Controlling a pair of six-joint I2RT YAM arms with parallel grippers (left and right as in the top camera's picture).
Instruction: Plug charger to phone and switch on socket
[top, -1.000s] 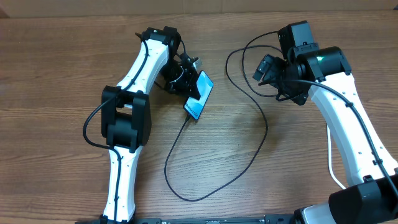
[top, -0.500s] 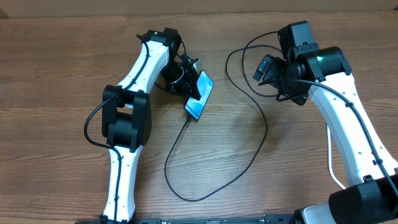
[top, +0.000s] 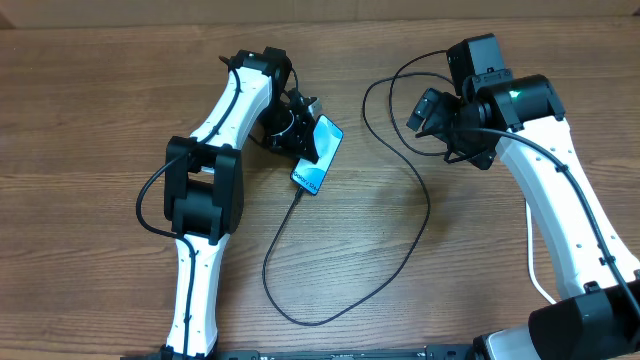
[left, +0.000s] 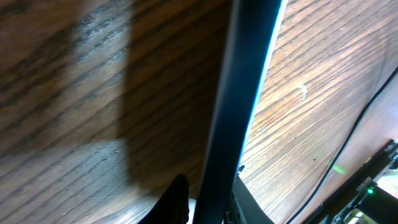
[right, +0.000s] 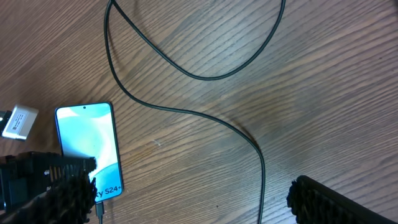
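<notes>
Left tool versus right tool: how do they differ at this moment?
Place: the left tool is right at the phone; the right tool is apart from it, over the charger and its loose loop.
Jaws: the right tool's stand wide open and empty; the left tool's are nearly shut, at the phone's edge.
Shared: both are black, on white arms.

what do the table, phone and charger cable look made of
Table: wood or wood-look laminate, matte, clear grain lines.
Phone: glossy, probably glass front, dark rim.
Charger cable: black, likely rubber or plastic sheath, bending in loose curves.
</notes>
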